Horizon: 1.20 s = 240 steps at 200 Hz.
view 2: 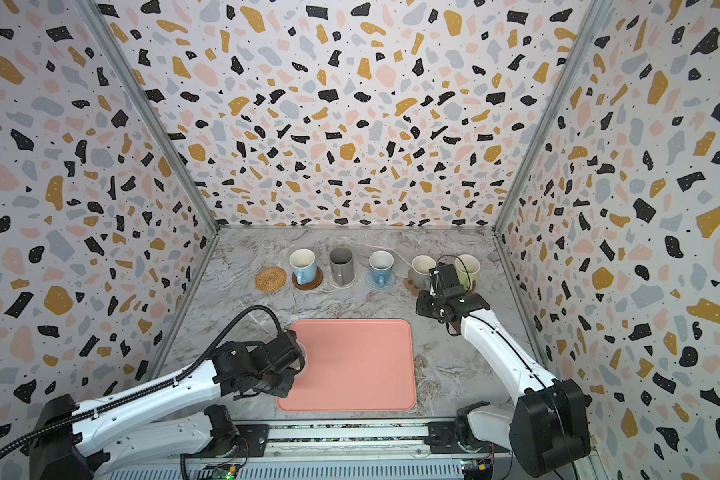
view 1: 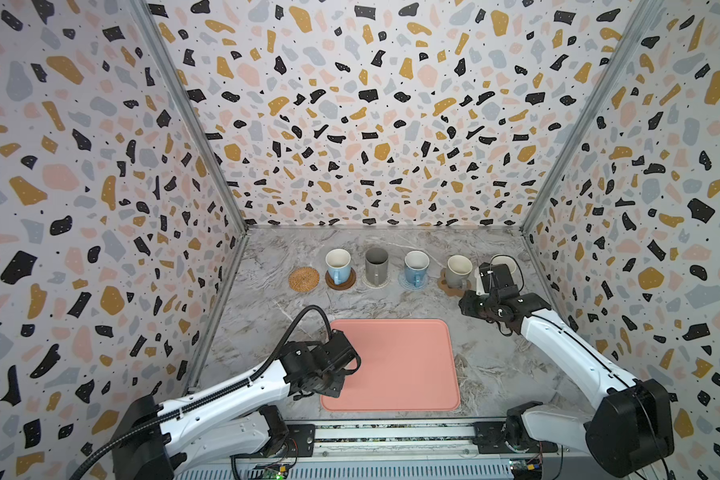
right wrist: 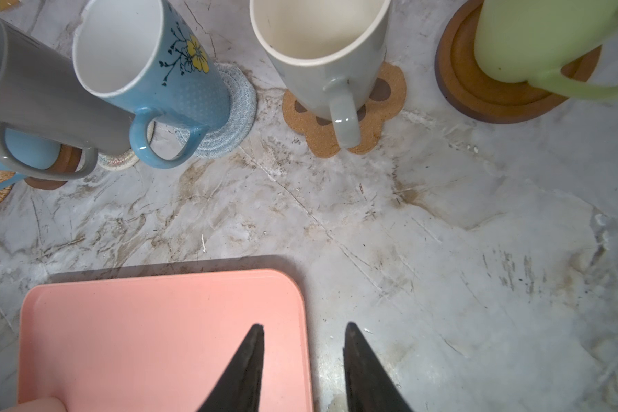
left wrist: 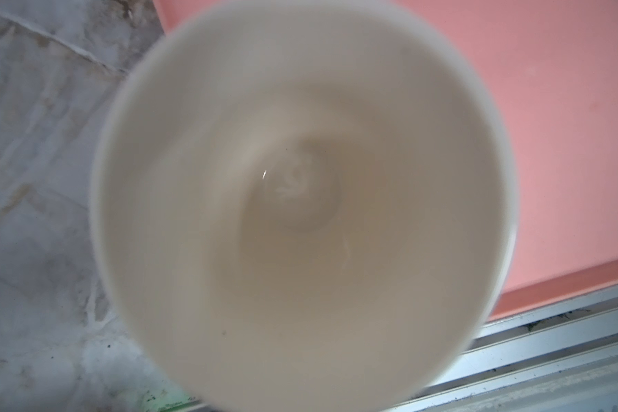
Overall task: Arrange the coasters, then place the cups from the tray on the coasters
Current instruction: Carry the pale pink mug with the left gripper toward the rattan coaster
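The salmon-pink tray (view 1: 404, 365) lies in front. At its left edge my left gripper (view 1: 346, 361) is shut on a pale pink cup (left wrist: 300, 214), whose cream inside fills the left wrist view and hides the jaws. In the back row the orange woven coaster (view 1: 304, 279) is bare. Beside it stand a light blue cup (view 1: 338, 266), a dark grey cup (view 1: 376, 264), a blue cup (view 1: 415, 267), a grey cup (view 1: 458, 270) and a light green cup (view 2: 467, 268), each on its own coaster. My right gripper (right wrist: 304, 325) hangs open and empty over the tray's far right corner.
Patterned walls close in the marble table (view 1: 495, 365) on three sides. A metal rail (view 1: 391, 432) runs along the front edge on the near side of the tray. The right arm (view 1: 566, 349) stretches along the right side toward the cup row.
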{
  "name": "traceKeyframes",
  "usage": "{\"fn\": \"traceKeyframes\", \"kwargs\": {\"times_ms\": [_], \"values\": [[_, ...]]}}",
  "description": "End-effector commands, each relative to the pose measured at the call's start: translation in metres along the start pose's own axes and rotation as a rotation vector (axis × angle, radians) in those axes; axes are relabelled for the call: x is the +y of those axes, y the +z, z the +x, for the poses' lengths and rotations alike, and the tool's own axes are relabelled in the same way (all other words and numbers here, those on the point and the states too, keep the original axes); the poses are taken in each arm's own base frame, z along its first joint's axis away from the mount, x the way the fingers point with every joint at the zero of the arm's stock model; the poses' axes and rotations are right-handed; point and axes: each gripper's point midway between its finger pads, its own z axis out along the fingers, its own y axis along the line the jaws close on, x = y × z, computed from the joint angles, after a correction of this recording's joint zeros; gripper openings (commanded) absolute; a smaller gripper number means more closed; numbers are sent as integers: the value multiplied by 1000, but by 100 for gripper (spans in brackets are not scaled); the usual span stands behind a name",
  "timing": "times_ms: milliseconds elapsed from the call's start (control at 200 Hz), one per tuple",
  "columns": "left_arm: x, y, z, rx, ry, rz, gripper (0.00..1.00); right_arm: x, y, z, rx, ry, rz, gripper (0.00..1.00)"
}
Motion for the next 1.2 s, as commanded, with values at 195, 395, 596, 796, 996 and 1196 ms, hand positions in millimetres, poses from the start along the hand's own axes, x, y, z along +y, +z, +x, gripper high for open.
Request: {"fn": "traceKeyframes", "kwargs": {"times_ms": [195, 395, 596, 796, 996, 1196], "values": [[2, -4, -19, -118, -46, -4, 12, 0, -6, 0, -13, 14, -11, 39], [-2, -7, -29, -172, -63, 20, 11, -2, -5, 5, 0, 19, -8, 39], [-4, -19, -47, -246, -79, 19, 10, -2, -8, 3, -9, 17, -2, 39], [-11, -27, -64, -324, -117, 57, 9, -2, -9, 2, -6, 17, 1, 39], [-14, -33, -78, -351, -94, 36, 8, -4, -10, 2, -7, 19, 11, 39], [-21, -37, -96, -417, -94, 43, 8, -6, -10, 3, -7, 26, 21, 39]]}}
